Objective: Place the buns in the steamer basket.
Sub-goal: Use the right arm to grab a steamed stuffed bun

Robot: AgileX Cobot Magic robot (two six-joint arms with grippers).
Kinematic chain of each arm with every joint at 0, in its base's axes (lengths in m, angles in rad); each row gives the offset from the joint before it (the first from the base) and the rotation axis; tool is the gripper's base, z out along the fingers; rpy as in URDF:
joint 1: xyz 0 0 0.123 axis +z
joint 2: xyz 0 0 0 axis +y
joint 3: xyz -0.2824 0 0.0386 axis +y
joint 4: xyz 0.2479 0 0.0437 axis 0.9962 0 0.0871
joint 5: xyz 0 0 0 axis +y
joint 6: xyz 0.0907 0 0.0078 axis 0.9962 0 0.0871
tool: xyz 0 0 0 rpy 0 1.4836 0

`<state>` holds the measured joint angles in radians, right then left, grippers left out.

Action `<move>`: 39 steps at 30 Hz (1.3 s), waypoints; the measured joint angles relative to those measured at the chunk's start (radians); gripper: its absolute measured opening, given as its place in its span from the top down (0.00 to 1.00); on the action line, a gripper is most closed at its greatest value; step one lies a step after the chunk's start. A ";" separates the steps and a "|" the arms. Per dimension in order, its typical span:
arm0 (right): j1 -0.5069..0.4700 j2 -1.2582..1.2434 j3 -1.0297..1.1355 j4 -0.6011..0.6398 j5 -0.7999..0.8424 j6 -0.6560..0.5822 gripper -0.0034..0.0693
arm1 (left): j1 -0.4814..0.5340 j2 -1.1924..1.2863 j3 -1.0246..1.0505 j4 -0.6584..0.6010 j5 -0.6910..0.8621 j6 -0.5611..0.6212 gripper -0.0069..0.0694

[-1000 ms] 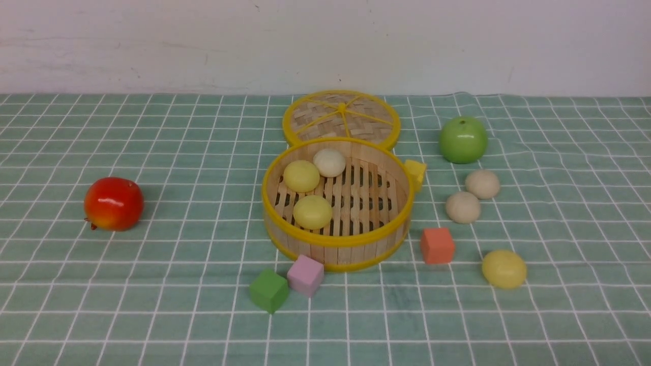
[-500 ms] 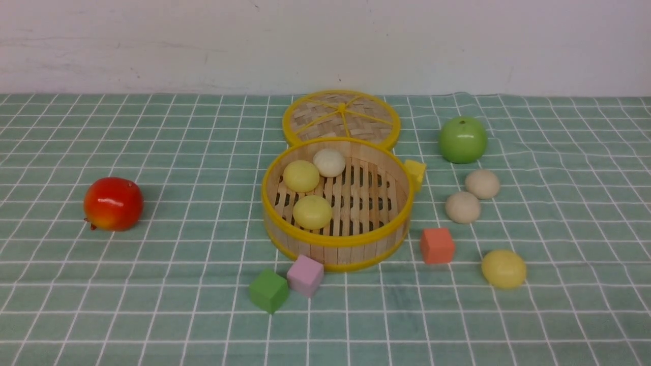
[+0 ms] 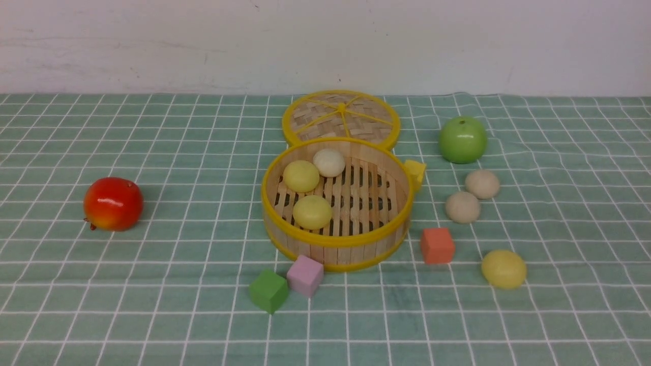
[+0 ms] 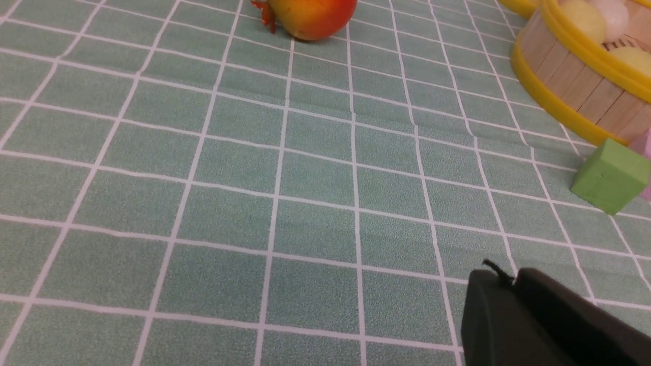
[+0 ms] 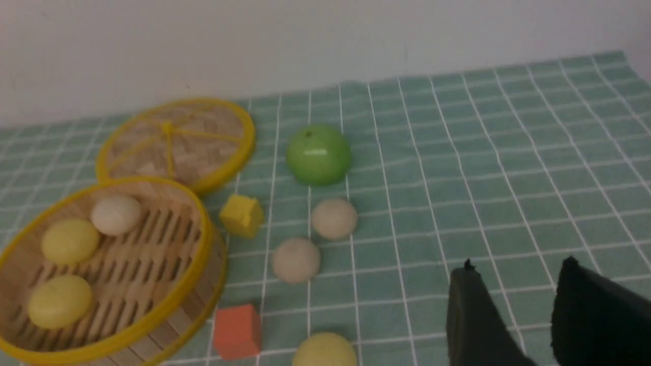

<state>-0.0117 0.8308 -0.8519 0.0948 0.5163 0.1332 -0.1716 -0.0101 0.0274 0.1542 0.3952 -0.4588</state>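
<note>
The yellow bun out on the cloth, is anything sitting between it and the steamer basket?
Yes. The orange cube sits on the cloth between the yellow bun and the steamer basket, close to the basket's wall. A carry lifted above the rim should probably clear it.

Seen from the left wrist, the red apple (image 4: 310,18), steamer basket (image 4: 585,86) and pink cube (image 4: 645,145) run off the edge; the yellow cube (image 3: 417,172) sits partly hidden behind the basket in the front view, and the blurry right wrist view crops one yellow bun (image 5: 325,351).
</note>
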 joint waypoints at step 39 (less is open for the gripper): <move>0.154 0.975 -0.372 0.114 0.213 -0.247 0.62 | 0.000 0.000 0.000 0.000 0.000 0.000 0.81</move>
<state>0.1426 1.8055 -1.2244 0.2091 0.7297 -0.1136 -0.1716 -0.0101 0.0274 0.1542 0.3952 -0.4588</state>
